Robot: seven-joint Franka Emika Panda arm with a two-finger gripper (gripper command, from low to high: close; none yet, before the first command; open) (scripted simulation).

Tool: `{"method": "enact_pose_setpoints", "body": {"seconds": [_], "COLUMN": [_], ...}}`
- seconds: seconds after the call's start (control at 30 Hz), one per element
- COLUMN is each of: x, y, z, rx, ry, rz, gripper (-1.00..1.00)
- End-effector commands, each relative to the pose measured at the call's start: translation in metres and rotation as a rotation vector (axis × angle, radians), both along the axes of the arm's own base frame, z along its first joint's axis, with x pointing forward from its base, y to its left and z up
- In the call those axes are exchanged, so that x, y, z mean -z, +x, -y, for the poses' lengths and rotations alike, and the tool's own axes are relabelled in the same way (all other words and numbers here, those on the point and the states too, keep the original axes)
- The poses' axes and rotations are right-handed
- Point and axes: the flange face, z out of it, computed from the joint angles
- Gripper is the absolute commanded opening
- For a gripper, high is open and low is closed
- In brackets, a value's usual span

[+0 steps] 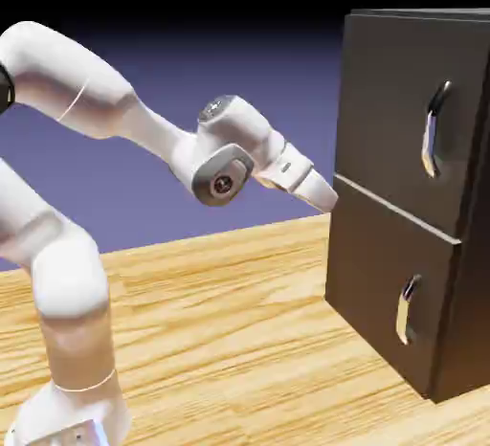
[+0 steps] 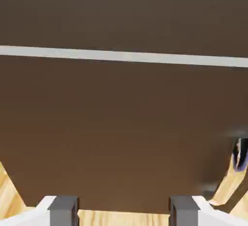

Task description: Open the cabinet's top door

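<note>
**Arm reaches toward the shut cabinet, jaws apart and empty**

In the exterior view the cabinet (image 1: 407,195) fills the right side of the frame, standing on the wooden table (image 1: 239,339). Its top door (image 1: 402,109) sits in the upper right, flush with the cabinet front and not swung out, with a curved silver handle (image 1: 434,128) running upright near its right edge. Below it, in the lower right, is the shorter lower door (image 1: 388,286) with its own handle (image 1: 407,310). The white arm (image 1: 67,243) rises from the lower left and stretches across the middle of the frame; the gripper (image 1: 327,195) ends just beside the cabinet's left edge, about level with the seam between the two doors. Whether it touches the cabinet cannot be told.

In the hand view dark brown panel fills most of the frame, crossed by a pale strip (image 2: 124,56) in the upper part. The two grey fingertips (image 2: 64,209) stand apart at the bottom edge with nothing between them.
</note>
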Motion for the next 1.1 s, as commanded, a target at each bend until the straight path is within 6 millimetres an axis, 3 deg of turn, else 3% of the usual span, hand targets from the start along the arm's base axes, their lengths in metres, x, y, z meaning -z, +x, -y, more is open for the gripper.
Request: {"method": "enact_pose_setpoints", "body": {"seconds": [0.0, 0.57, 1.07], "x": [-0.006, -0.097, -0.136], "y": [0.001, -0.002, -0.009], "z": [-0.002, -0.02, 0.005], "rx": [-0.005, -0.054, -0.055], "ry": [-0.002, -0.013, 0.003], "rz": [0.014, 0.26, 0.466], "gripper": [0.0, 0.0, 0.0]}}
